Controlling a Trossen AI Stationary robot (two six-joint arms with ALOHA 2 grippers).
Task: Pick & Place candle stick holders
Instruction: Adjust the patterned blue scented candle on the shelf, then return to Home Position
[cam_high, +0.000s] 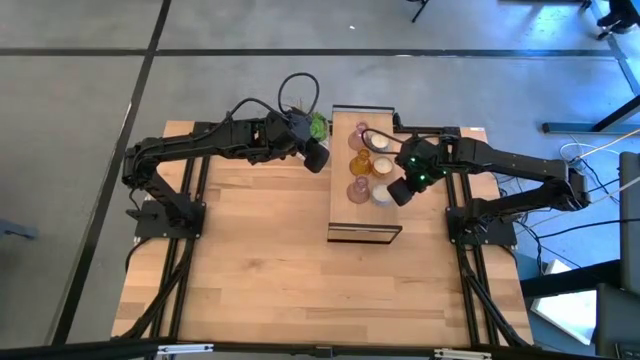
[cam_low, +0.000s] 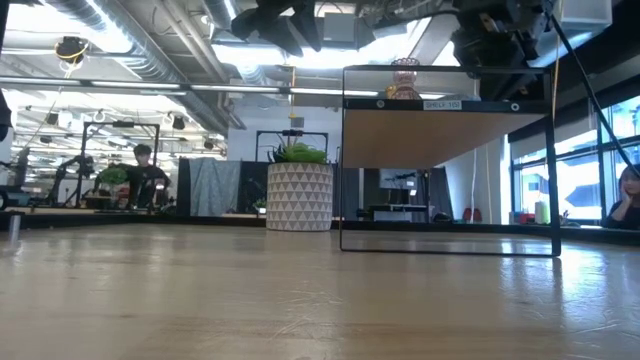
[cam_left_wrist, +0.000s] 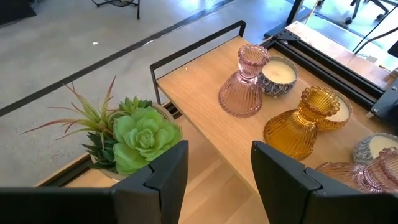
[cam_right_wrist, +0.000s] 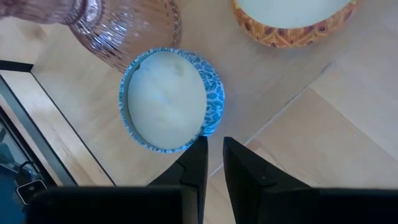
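Right claw (cam_right_wrist: 211, 163) hovers just above the stand (cam_high: 340, 205), beside the blue-rimmed white holder (cam_right_wrist: 166, 99); fingers nearly closed, empty. It should draw back to the right, leaving the holder in its row. Left claw (cam_left_wrist: 217, 171) open, empty, waits near the succulent (cam_left_wrist: 134, 134).

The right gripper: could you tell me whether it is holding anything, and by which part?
Nothing is held. The right gripper hovers beside the blue-rimmed candle holder, its fingers nearly together with only bare wood between them. The left gripper is open and empty.
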